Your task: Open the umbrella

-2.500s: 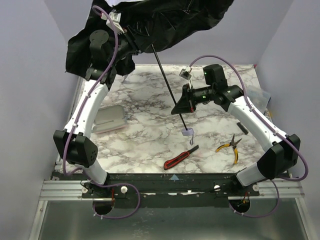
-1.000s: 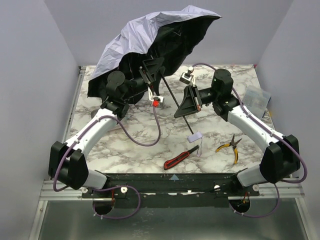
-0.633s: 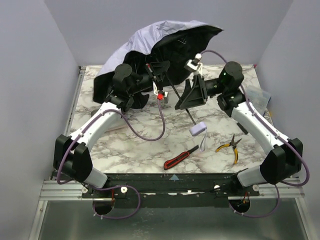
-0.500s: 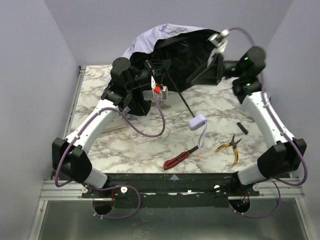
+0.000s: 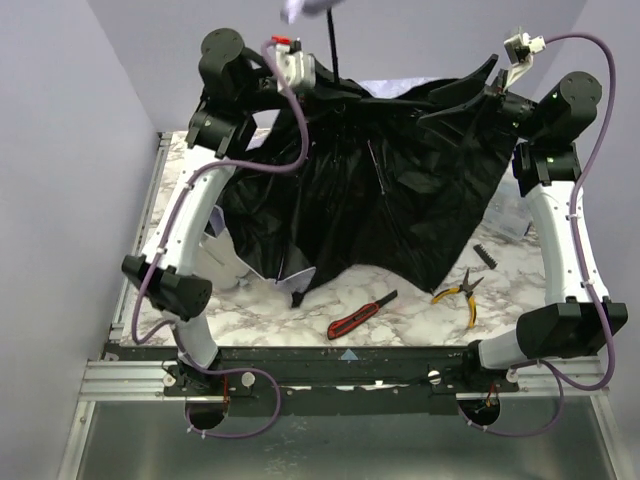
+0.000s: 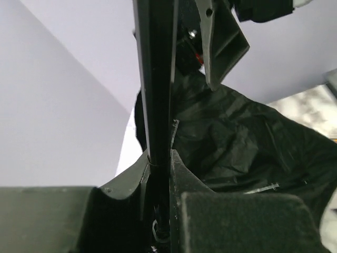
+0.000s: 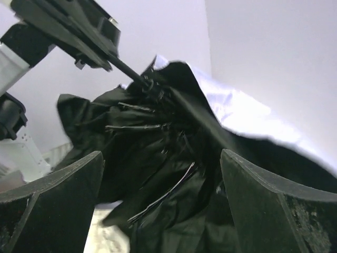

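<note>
Black umbrella shaft in tight left hand; right hand wide, empty.

A red-and-black utility knife lies near yellow-handled pliers on the marble table.

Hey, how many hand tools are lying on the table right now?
2. A red-and-black utility knife lies near the front edge, yellow-handled pliers to its right. The draped umbrella covers much of the table, so more may be hidden.
</note>
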